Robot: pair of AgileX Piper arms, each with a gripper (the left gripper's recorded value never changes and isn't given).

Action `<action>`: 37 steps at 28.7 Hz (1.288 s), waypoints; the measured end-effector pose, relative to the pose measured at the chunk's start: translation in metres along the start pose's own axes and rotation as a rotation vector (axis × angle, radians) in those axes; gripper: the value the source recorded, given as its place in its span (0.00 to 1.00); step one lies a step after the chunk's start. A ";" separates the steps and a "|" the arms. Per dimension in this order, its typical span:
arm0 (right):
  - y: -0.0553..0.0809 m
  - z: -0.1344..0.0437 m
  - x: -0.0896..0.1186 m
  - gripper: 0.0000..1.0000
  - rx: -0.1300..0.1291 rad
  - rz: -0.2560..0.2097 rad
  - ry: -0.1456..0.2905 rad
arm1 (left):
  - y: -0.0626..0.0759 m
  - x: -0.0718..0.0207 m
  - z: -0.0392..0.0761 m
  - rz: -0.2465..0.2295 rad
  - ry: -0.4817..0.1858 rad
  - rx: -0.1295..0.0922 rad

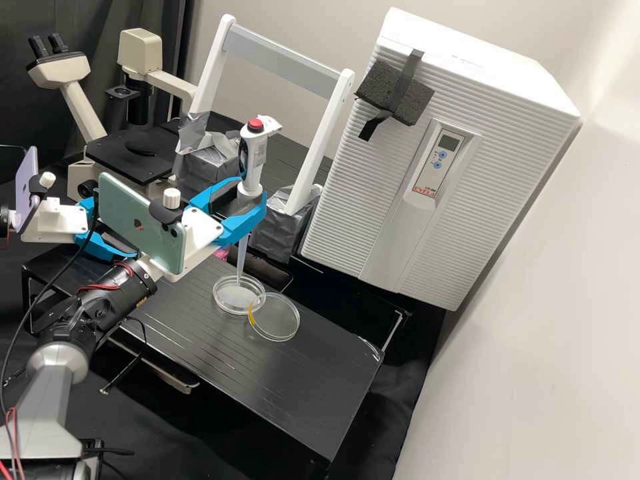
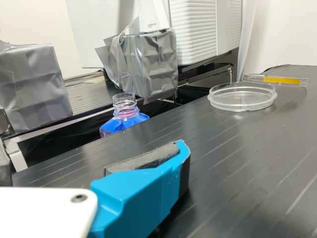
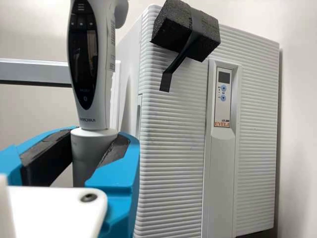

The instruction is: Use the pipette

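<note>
Nearby, a ribbed white cabinet (image 1: 460, 167) stood behind the right gripper (image 1: 248, 203), clamped on the smooth grey upright pipette (image 1: 253, 157), its clear tip over a round transparent dish (image 1: 238, 293) on the grooved black bench (image 1: 300, 380).

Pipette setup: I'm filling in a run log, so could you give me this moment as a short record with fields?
pipette: upright, clamped in the right gripper
pipette tip: over the open petri dish; contact cannot be told
lid: beside the dish, yellow strip on it, rims appear to touch
bottle: uncapped, pinkish liquid, beyond and below the platform's edge
left gripper: low over the black platform, apart from the dish
</note>
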 end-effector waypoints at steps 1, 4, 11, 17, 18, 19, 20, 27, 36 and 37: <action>-0.001 0.000 0.000 0.00 -0.003 -0.003 -0.001 | 0.000 0.0000 0.000 0.000 0.000 0.000; -0.002 -0.002 0.002 0.00 -0.003 -0.006 0.003 | 0.000 0.0000 0.000 0.000 0.000 -0.002; 0.000 -0.024 0.023 0.00 0.040 -0.007 0.065 | 0.010 -0.0044 -0.003 0.018 0.003 -0.009; -0.001 -0.046 0.050 0.00 0.041 -0.008 0.128 | 0.035 -0.0031 -0.014 0.103 0.040 -0.002; 0.000 -0.050 0.056 0.00 0.046 -0.007 0.135 | 0.041 -0.0016 -0.017 0.120 0.048 0.001; -0.003 -0.056 0.065 0.00 0.043 -0.016 0.137 | 0.050 0.0017 -0.019 0.141 0.056 0.006; -0.003 -0.060 0.071 0.00 0.043 -0.017 0.142 | 0.056 0.0028 -0.021 0.155 0.063 0.009; -0.021 -0.083 0.120 0.00 0.017 -0.122 0.153 | 0.089 0.0118 -0.033 0.237 0.097 0.009; -0.025 -0.092 0.174 0.00 0.057 -0.243 0.126 | 0.122 0.0129 -0.039 0.290 0.102 0.042; -0.024 -0.094 0.179 0.00 0.065 -0.247 0.127 | 0.125 0.0132 -0.040 0.296 0.103 0.042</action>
